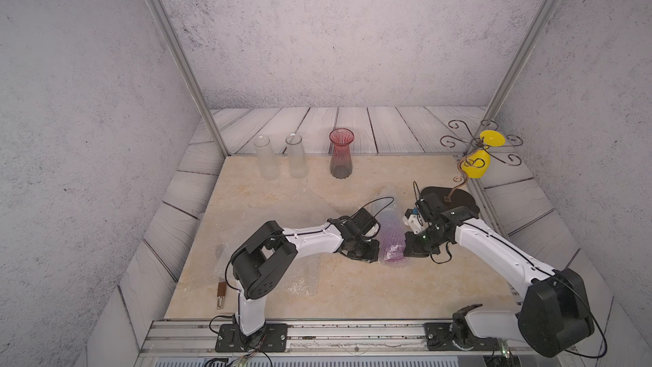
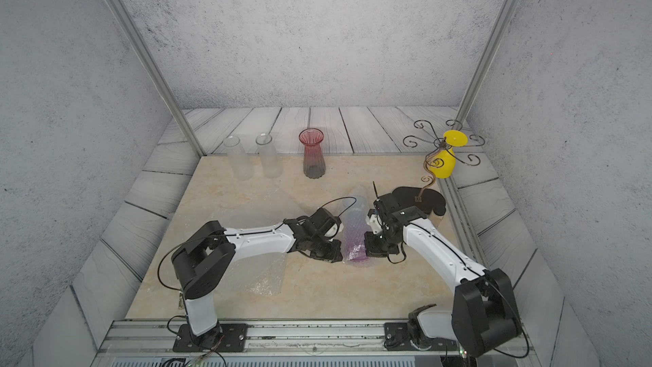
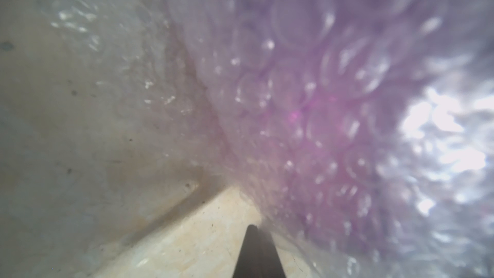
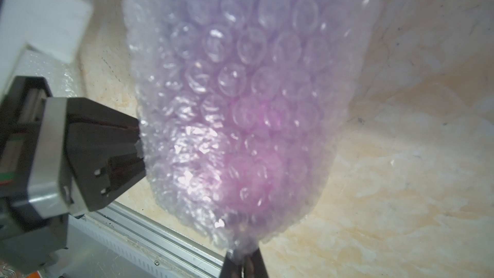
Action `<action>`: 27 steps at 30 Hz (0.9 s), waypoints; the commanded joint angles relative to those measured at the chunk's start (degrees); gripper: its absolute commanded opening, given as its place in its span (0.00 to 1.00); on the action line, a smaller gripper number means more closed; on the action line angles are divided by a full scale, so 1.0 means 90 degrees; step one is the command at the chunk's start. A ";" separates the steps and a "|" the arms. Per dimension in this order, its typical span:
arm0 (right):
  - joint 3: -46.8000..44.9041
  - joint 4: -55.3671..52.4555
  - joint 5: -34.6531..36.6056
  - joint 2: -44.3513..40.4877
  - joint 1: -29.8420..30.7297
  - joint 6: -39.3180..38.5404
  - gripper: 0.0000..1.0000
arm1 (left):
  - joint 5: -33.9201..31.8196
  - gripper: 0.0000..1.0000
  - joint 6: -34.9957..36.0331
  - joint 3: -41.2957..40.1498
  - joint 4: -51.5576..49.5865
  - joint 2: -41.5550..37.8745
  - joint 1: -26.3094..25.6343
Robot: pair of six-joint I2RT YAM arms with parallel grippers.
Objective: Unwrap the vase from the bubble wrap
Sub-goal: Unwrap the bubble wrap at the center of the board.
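Observation:
The vase, purple, shows only as a tint through the bubble wrap rolled around it. The bundle lies on the marble mat between my two arms. My left gripper is at the bundle's left side, its fingers pressed into the wrap's edge. In the left wrist view the left gripper is shut, with a thin film of bubble wrap caught at its tips. My right gripper is shut on a bunched fold of bubble wrap at the bundle's right side.
Two clear vases and a red vase stand along the mat's far edge. A yellow goblet hangs on a curly wire stand with a black base at the right. A loose flat bubble sheet lies near the left arm.

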 commanded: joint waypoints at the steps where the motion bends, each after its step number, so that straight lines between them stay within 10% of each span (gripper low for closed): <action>1: -0.0003 -0.0075 0.0282 -0.0207 0.0000 0.0001 0.04 | -0.0277 0.00 0.0090 -0.0255 -0.0064 -0.0203 0.0024; 12: 0.0167 -0.0215 0.0666 -0.0375 0.0004 -0.0068 0.05 | -0.1071 0.00 0.0174 -0.0898 -0.0733 -0.0862 0.0311; 19: 0.0562 -0.0405 0.0774 -0.0355 0.0005 -0.0240 0.59 | -0.0788 0.00 0.0165 -0.1259 -0.0642 -0.1385 0.0251; 27: 0.1287 -0.0399 0.0702 -0.0148 0.0011 -0.0339 0.84 | -0.0256 0.00 0.0354 -0.1410 -0.0994 -0.1926 -0.0104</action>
